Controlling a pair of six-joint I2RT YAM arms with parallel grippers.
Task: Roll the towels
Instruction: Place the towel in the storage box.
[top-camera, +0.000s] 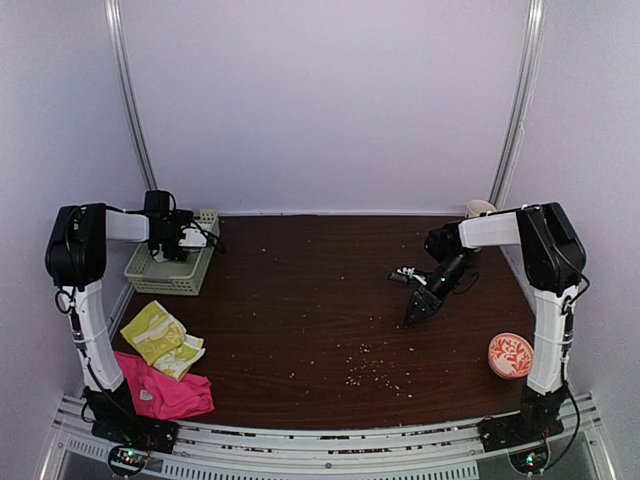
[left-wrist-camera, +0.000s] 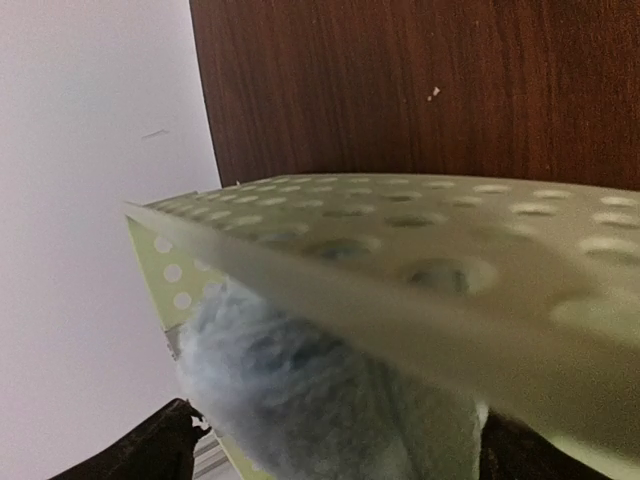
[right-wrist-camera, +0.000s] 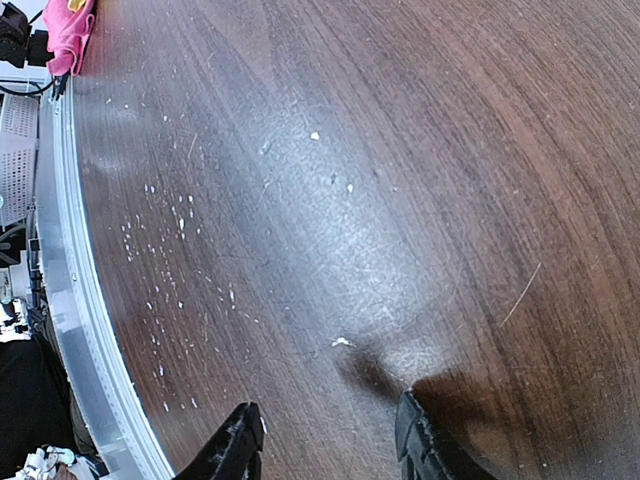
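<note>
A pale blue towel (left-wrist-camera: 300, 390) lies bunched inside the pale green basket (top-camera: 160, 272), under its rim (left-wrist-camera: 420, 310). My left gripper (top-camera: 178, 248) reaches into that basket at the back left. Its jaws stand wide open, one finger on each side of the blue towel (left-wrist-camera: 330, 460). A yellow-green patterned towel (top-camera: 158, 336) lies loosely folded at the front left. Just in front of it a hot-pink towel (top-camera: 165, 393) lies crumpled, and it also shows in the right wrist view (right-wrist-camera: 70, 30). My right gripper (top-camera: 415, 302) hangs low over bare table right of centre, open and empty (right-wrist-camera: 330, 445).
An orange-red patterned bowl (top-camera: 510, 355) sits at the front right beside the right arm. A cream cup (top-camera: 480, 208) stands at the back right corner. Pale crumbs (top-camera: 365, 365) are scattered over the dark wooden table (top-camera: 310, 290). A metal rail (right-wrist-camera: 75, 300) runs along the near edge.
</note>
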